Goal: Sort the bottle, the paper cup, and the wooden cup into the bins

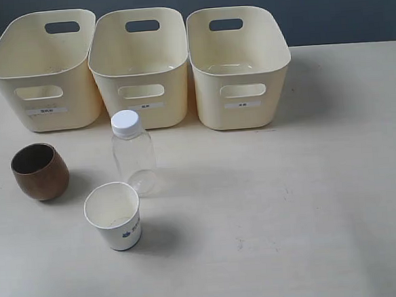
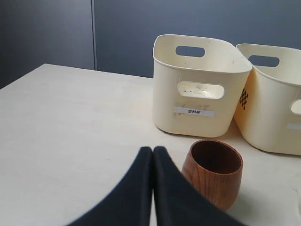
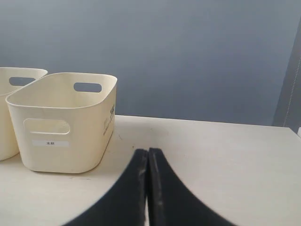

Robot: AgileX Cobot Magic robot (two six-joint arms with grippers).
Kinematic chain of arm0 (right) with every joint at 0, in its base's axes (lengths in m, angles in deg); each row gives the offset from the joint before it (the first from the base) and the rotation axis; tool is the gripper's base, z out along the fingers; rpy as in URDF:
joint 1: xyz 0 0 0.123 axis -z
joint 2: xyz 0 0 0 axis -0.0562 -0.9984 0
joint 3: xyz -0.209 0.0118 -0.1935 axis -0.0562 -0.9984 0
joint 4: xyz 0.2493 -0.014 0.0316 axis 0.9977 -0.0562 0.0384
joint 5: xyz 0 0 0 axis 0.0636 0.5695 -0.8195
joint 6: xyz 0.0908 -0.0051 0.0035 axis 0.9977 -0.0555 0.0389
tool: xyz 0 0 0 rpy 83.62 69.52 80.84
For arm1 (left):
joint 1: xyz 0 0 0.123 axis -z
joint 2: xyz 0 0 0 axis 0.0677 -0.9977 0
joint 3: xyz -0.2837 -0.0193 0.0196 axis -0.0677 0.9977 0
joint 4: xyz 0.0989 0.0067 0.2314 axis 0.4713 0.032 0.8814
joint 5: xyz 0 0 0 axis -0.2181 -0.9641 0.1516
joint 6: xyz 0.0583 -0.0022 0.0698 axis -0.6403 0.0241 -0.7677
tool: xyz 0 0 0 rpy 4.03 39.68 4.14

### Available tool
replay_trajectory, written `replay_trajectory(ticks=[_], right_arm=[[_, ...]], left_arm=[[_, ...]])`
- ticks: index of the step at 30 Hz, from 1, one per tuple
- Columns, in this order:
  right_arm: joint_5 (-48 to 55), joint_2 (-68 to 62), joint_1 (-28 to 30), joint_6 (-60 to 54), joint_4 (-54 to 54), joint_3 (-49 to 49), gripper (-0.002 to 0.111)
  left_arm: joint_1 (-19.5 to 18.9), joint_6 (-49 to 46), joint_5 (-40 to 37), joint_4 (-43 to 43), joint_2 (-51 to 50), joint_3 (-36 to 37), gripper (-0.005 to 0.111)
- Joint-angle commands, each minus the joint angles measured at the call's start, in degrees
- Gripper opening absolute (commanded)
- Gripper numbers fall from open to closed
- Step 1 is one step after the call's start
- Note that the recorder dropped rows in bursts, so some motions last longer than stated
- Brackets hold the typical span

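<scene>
Left wrist view shows the left claw (image 2: 153, 155) pinched together, holding nothing, with the wooden cup (image 2: 212, 172) upright just right of its tips, so this arm looks nearer. The right claw (image 3: 147, 157) is likewise closed and empty, near the right bin (image 3: 66, 122). On the table (image 1: 309, 181), left of centre, stand the smooth rounded cup, clear plastic bottle (image 1: 132, 153) and white paper cup (image 1: 114, 215), all outside the cream bins (image 1: 138, 64).

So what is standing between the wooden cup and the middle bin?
In the exterior view, nothing stands between the wooden cup and the middle bin, only bare table. The bottle stands to the side.
</scene>
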State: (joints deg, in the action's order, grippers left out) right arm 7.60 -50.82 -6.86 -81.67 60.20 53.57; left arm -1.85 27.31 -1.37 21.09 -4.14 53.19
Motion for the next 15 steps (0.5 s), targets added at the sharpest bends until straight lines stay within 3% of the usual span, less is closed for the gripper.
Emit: replay_trajectory(ticks=[1, 15], right_arm=[[-0.45, 0.28, 0.21, 0.23, 0.1, -0.23, -0.001], [-0.45, 0.28, 0.21, 0.23, 0.1, -0.23, -0.001]], left_arm=[[0.2, 0.08, 0.25, 0.17, 0.29, -0.23, 0.0], [0.2, 0.08, 0.25, 0.17, 0.29, -0.23, 0.0]])
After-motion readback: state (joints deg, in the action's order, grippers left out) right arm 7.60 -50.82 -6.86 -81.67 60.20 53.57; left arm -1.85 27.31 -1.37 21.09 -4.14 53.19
